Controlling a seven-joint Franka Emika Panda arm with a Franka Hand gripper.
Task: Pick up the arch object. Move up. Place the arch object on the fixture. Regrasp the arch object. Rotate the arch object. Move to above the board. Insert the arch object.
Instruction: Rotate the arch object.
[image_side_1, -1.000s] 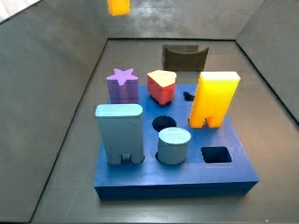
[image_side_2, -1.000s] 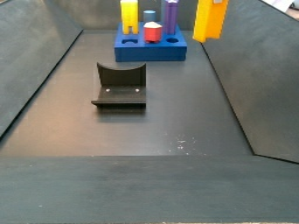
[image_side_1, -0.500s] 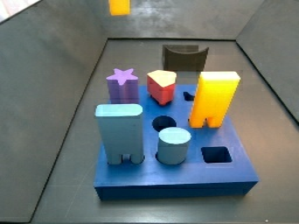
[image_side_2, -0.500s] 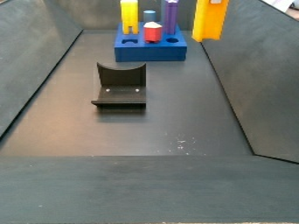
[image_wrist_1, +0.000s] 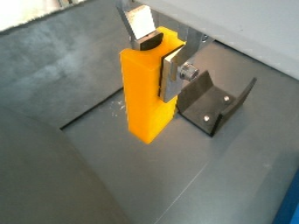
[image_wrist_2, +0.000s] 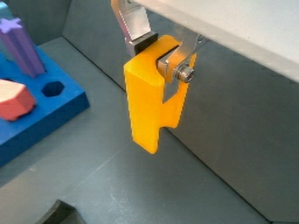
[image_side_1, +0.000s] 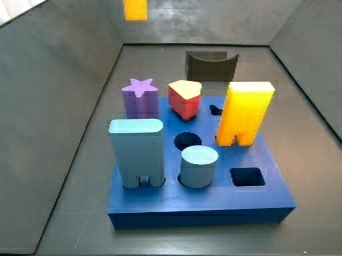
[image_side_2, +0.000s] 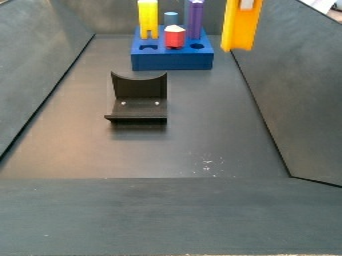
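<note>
Gripper (image_wrist_1: 156, 54) aloft, well above the floor; its flat silver fingers (image_wrist_1: 142, 27) with dark pads are clamped on the upper end of the slim orange-yellow arch object (image_wrist_1: 149, 87), one plate on each broad face. The piece hangs upright below the fingers, long and flat-sided, with a stepped notch cut along one edge (image_wrist_2: 153, 101). In a side view only its lower end shows at the top edge (image_side_1: 135, 8); in a side view it hangs against the wall (image_side_2: 241, 24). Dark boxy fixture (image_wrist_1: 212, 102) with scooped top sits on the floor below and beside the held piece. Thick blue board (image_wrist_2: 45, 106) with shaped holes lies below, off to one side, carrying a purple star block (image_wrist_2: 20, 45).
</note>
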